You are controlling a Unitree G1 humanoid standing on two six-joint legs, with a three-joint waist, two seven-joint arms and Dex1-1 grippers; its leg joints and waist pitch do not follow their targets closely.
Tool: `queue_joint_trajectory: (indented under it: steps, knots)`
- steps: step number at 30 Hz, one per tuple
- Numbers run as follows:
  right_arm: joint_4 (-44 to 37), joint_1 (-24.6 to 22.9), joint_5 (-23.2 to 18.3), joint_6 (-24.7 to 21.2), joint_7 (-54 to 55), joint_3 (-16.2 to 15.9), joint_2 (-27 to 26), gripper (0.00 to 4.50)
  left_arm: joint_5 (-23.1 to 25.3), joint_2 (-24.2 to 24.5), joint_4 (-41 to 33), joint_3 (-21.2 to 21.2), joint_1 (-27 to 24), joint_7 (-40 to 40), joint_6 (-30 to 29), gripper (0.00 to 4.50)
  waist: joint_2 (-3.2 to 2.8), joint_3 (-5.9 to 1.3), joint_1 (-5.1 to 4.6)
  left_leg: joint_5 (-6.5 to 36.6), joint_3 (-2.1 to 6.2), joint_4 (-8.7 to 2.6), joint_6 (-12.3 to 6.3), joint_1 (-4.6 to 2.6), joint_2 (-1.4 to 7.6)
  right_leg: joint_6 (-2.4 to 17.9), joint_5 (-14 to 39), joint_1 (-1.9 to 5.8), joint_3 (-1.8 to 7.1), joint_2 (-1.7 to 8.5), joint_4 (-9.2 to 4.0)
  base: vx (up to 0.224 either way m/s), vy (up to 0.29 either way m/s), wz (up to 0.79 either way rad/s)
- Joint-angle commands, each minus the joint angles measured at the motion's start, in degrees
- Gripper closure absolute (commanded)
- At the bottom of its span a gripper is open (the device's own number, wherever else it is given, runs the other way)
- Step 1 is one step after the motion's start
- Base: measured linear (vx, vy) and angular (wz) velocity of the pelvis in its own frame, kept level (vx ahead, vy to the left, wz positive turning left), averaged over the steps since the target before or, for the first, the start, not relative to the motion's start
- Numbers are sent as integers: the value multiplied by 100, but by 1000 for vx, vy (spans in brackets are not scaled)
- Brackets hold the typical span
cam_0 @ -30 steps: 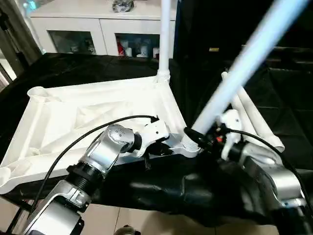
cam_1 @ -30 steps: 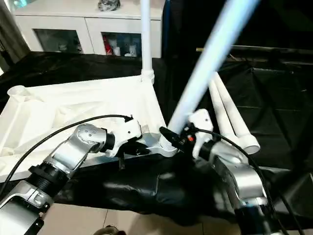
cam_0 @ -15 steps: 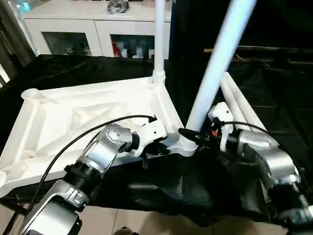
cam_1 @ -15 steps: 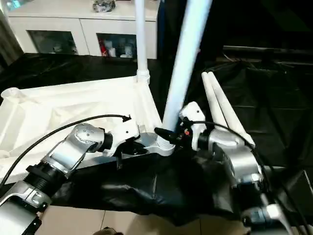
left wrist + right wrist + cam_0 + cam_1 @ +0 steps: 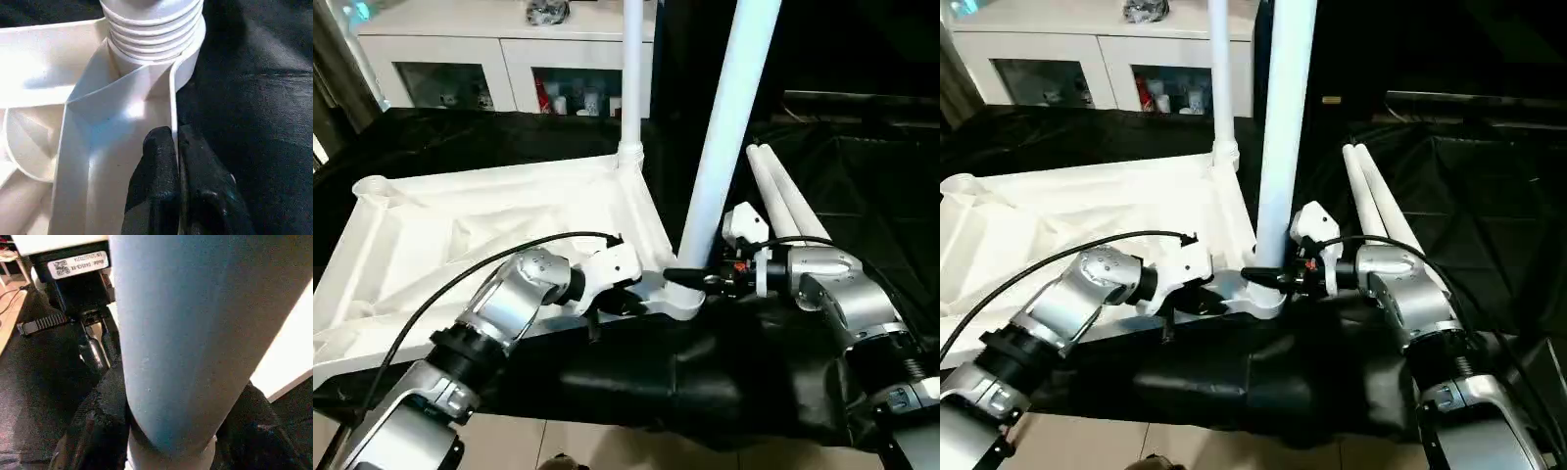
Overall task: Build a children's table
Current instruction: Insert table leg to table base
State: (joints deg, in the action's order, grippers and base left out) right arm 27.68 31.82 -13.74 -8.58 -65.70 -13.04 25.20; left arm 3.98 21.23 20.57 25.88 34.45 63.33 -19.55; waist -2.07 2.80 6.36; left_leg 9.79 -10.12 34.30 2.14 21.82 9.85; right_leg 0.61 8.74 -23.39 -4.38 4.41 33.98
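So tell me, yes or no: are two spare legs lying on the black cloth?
Yes: the two spare legs lie side by side on the black cloth, beside the right gripper.

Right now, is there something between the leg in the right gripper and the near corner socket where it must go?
Nothing visible stands between them. The leg held by the right gripper already sits with its foot in the near corner socket of the tabletop, nearly upright. The left gripper pinches the tabletop's rim beside that socket.
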Motion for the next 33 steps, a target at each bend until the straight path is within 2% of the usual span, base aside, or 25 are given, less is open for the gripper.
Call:
queue_joint_trajectory:
  steps: [1,2,4,6,7,8,10,11,13,14,15,17,18,20,21,24,29,32,33]
  knots:
    - [681,-283,512,-307,179,-250,72,261,-289,43,-509,2,87,454,105,450,41,-304,30,1977,160,-472,-144,-102,324,1046,2450,252,254,462,-486,0,0,0]
    - [658,-281,481,-320,320,-180,18,261,-263,-29,-435,-59,128,292,69,450,65,-287,23,2000,160,-479,-144,-97,325,1012,2517,243,256,462,-500,0,0,0]
    - [752,-234,542,-321,835,-54,-105,261,-228,-206,-302,-217,236,-86,-104,450,77,-276,12,2005,159,-483,-138,-94,322,988,2597,239,259,466,-508,0,0,0]
    - [821,-209,614,-325,1167,4,-172,261,-216,-292,-245,-299,300,-269,-191,450,63,-257,-5,2127,171,-486,-78,-117,312,936,2848,212,243,468,-533,0,0,0]
    - [837,-216,619,-389,1439,87,-250,261,-189,-374,-180,-380,370,-471,-254,450,85,-220,-33,2292,181,-492,-36,-132,296,798,3210,185,232,468,-579,0,0,0]
    - [837,-216,619,-389,1439,87,-250,261,-189,-374,-180,-380,370,-471,-254,450,80,-222,-46,2415,199,-492,-11,-159,289,697,3441,175,219,478,-615,0,0,0]
    - [745,-273,539,-554,1775,234,-397,261,-139,-505,-63,-501,504,-789,-392,450,85,-212,-73,2474,214,-508,12,-139,295,643,3503,185,210,478,-621,0,0,0]
    - [658,-317,494,-696,1977,306,-496,261,-113,-592,20,-569,589,-984,-463,450,80,-189,-97,2627,215,-516,48,-178,289,572,3593,139,201,456,-665,0,0,0]
    - [685,-315,393,-1139,2754,517,-964,261,-41,-964,328,-747,875,-1620,-814,450,54,-170,-113,2727,238,-529,93,-190,281,574,3577,138,184,457,-670,0,0,0]
    - [791,-268,415,-1153,2981,552,-1081,261,-8,-1063,405,-774,929,-1783,-916,450,66,-166,-133,2747,234,-537,105,-186,280,570,3551,148,171,446,-680,0,0,0]
    - [1130,-113,509,-1125,3628,637,-1367,261,124,-1312,625,-808,1047,-2246,-1113,450,66,-173,-159,2778,272,-557,143,-150,292,561,3482,196,127,479,-669,0,0,0]
    - [1291,-36,533,-1066,3923,680,-1501,261,185,-1426,762,-818,1097,-2491,-1124,450,59,-150,-180,2836,278,-559,145,-136,283,526,3532,196,93,490,-701,0,0,0]
    - [1441,38,502,-1041,4222,758,-1658,261,230,-1534,919,-811,1145,-2722,-1110,450,46,-152,-197,2931,278,-555,127,-167,278,466,3602,196,43,505,-743,0,0,0]
    - [1615,139,476,-1034,4731,872,-1914,261,232,-1742,1207,-903,1240,-3159,-1024,450,35,-139,-217,3014,276,-561,113,-174,274,398,3595,188,4,513,-780,0,0,0]
    - [1640,153,475,-1033,4813,888,-1952,261,231,-1772,1250,-918,1255,-3223,-1009,450,22,-144,-231,3093,277,-568,127,-211,275,406,3526,174,-19,506,-800,0,0,0]
    - [1639,198,536,-1135,5287,1057,-2189,261,172,-1923,1575,-1099,1437,-3574,-921,450,27,-147,-240,3141,277,-594,139,-218,277,375,3394,182,-20,519,-813,0,0,0]
    - [1693,276,583,-1139,5422,1095,-2337,261,210,-1959,1684,-1096,1509,-3529,-967,450,5,-157,-216,2985,266,-647,116,-186,310,524,2959,215,29,537,-776,0,0,0]
    - [1754,330,590,-1117,5469,1108,-2360,261,197,-1982,1753,-1087,1519,-3524,-938,450,8,-152,-211,2989,259,-655,137,-182,314,621,2838,225,41,545,-752,0,0,0]
    - [1747,346,608,-1145,5471,1102,-2364,261,191,-1990,1776,-1080,1523,-3511,-924,450,6,-152,-207,2999,246,-652,136,-202,308,623,2857,213,46,543,-764,0,0,0]
